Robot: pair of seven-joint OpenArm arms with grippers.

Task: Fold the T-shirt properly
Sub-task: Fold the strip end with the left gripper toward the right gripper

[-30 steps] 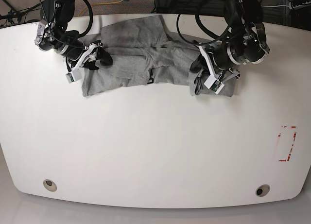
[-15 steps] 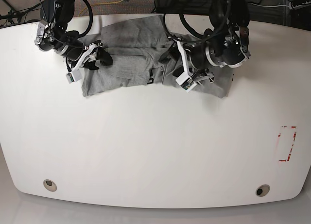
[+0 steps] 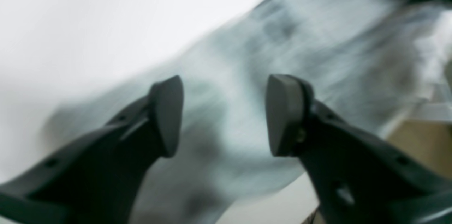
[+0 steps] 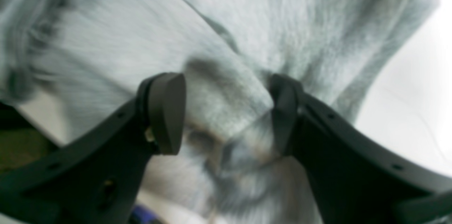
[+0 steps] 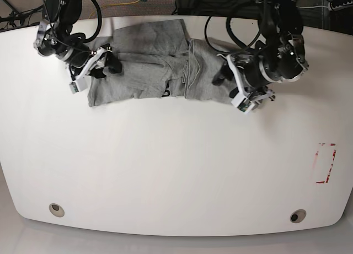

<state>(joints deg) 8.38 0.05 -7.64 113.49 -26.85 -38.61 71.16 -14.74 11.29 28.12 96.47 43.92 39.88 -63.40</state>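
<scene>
Base view showed the T-shirt (image 5: 149,61) mid-fold: left pincer (image 5: 244,100) gaped empty over it, right pincer (image 4: 226,118) straddled a ridge unclosed, presumably needing to pinch next.

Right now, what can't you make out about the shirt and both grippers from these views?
- Left wrist view: motion blur smears the T-shirt; its folds and edges are unreadable. The left gripper is open with nothing between its jaws.
- Right wrist view: a bunch of cloth sits between the right gripper jaws; whether it is pinched is unclear.
- Base view: the arms hide both shirt ends; the neck tag is too small to see.
</scene>
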